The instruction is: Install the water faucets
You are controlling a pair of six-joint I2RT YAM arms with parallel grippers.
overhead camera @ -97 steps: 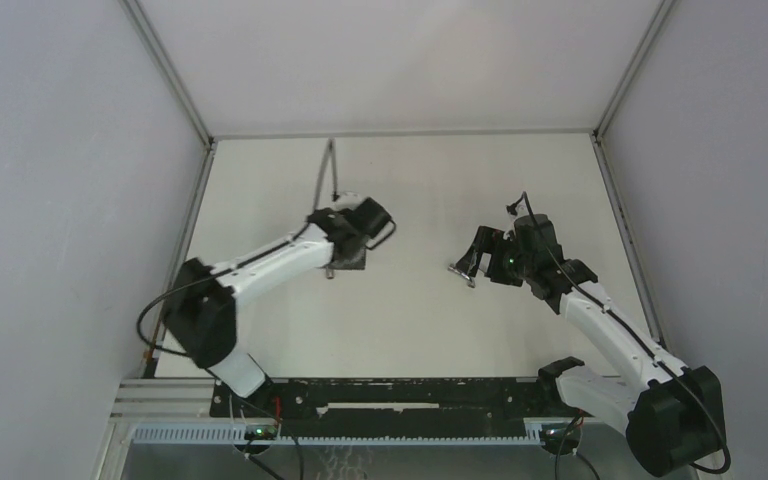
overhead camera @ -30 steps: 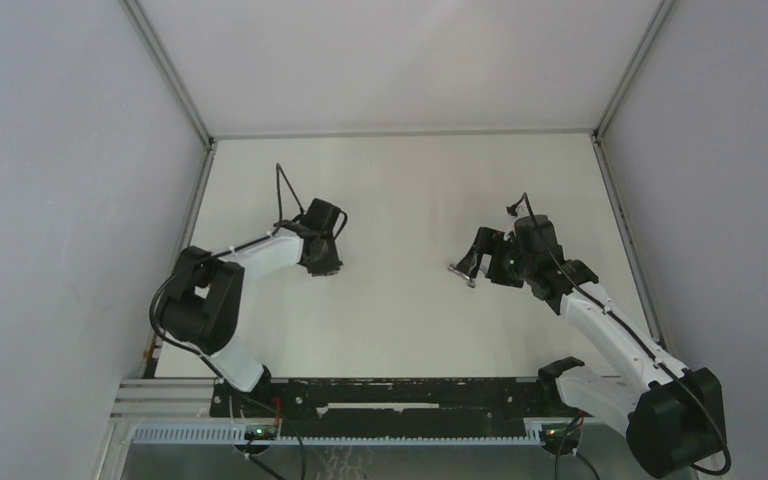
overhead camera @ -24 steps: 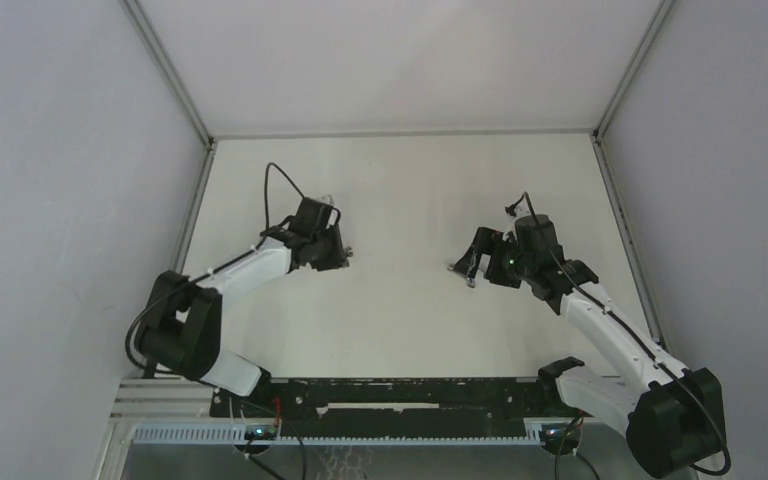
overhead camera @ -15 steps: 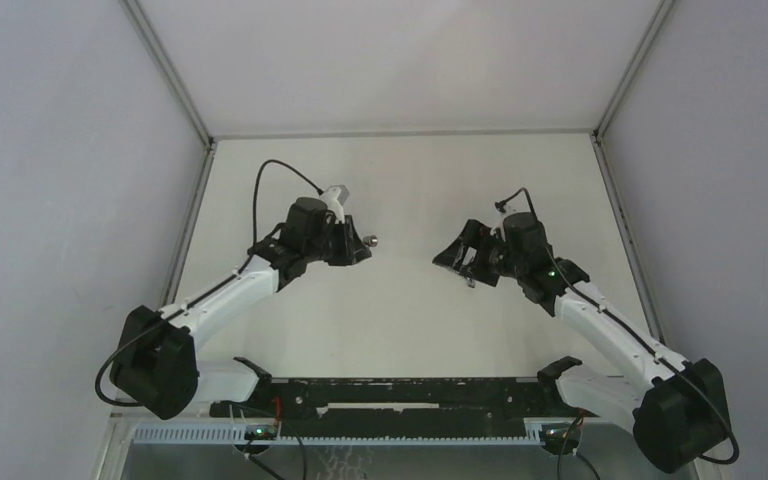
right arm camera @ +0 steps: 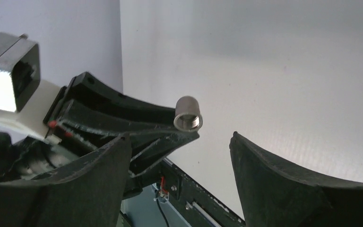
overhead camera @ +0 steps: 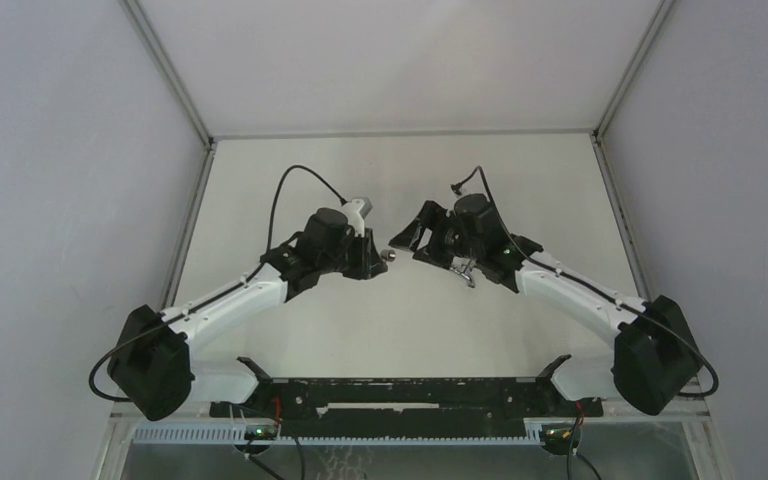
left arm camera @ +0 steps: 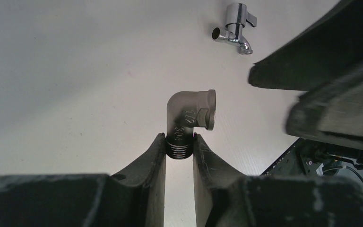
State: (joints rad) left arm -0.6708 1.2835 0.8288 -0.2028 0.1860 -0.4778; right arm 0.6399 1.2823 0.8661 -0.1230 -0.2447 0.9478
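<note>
Left wrist view, from the fingers outward: the left hand (left arm camera: 177, 142) is clamped narrowly on the threaded end of a small grey elbow fitting (left arm camera: 191, 116). The fitting is held clear of the pale desk (left arm camera: 75, 56), with its socket end turned to the side. Beyond it, well apart, a shiny tap (left arm camera: 234, 28) with a short lever handle lies on its side on the desk, touched by neither arm. The right wrist view shows the right hand (right arm camera: 180, 136) with its fingers spread wide and holding nothing. The round open mouth of the elbow fitting sits just past them and roughly between them. From the top external camera, the two hands meet nose to nose above the middle of the desk, and the tap rests on the surface beneath the right arm's wrist. The step in hand appears to be the presentation of the fitting, either for a handover or for a second grip to steady it, while the joining of tap and fitting is not yet begun. The next move probably calls for the right hand to come squarely around the socket end and close without knocking the piece askew in the left hand's narrow hold. After that, one hand must be freed to collect the tap and line its thread up with the socket.
</note>
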